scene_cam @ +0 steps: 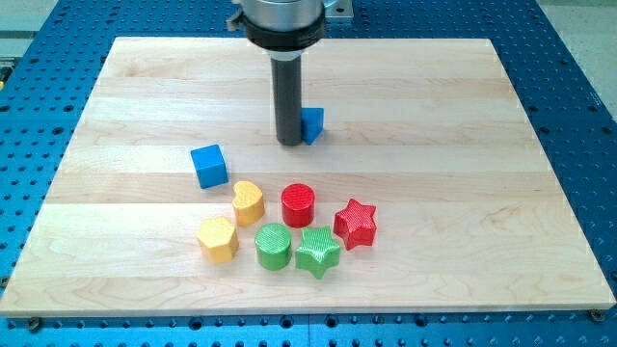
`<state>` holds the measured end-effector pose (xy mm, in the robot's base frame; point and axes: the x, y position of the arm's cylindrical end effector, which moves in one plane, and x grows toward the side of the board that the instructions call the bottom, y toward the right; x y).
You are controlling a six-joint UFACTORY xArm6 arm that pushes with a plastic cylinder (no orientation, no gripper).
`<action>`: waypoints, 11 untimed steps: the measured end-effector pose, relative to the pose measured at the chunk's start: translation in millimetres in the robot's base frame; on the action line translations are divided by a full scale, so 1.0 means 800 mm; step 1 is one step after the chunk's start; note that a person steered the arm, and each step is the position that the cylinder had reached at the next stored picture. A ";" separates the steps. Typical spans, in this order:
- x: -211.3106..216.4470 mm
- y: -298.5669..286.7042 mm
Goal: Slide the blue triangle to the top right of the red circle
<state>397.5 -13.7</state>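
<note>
The blue triangle [313,124] sits near the middle of the wooden board [482,145], partly hidden behind the rod. My tip [290,142] rests on the board touching the triangle's left side. The red circle [298,204] stands below them, toward the view's bottom. The triangle is above the circle and slightly to its right, well apart from it.
A blue cube [209,166] lies left of the tip. Around the red circle are a yellow heart [248,202], a second yellow block [218,238], a green circle [274,246], a green star [318,252] and a red star [356,223].
</note>
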 end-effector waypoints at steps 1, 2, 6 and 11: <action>-0.052 0.005; -0.093 0.013; 0.042 0.035; 0.072 0.027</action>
